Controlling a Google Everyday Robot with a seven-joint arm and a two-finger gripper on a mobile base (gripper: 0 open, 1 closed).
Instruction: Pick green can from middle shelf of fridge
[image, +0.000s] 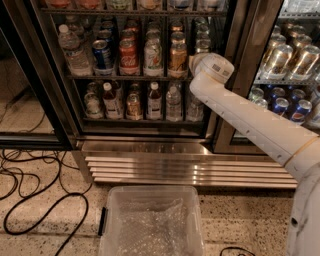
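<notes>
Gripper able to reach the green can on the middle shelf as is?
Probably, after a shift left. The gripper sits at the right end of the middle shelf; the green can stands front-row with nothing before it, but the orange-gold can is between them.

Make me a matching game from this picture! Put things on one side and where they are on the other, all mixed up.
Things:
1. green and silvery-white drink can
2. clear plastic bin
3. black cables
4. robot's gripper

Places:
A. on the speckled floor, far left
B. over the wire middle shelf, just right of the orange-gold can
C. between the red cola can and the orange-gold can
D. on the floor in front of the louvered steel grille

Pairs: 1-C, 2-D, 3-A, 4-B
</notes>
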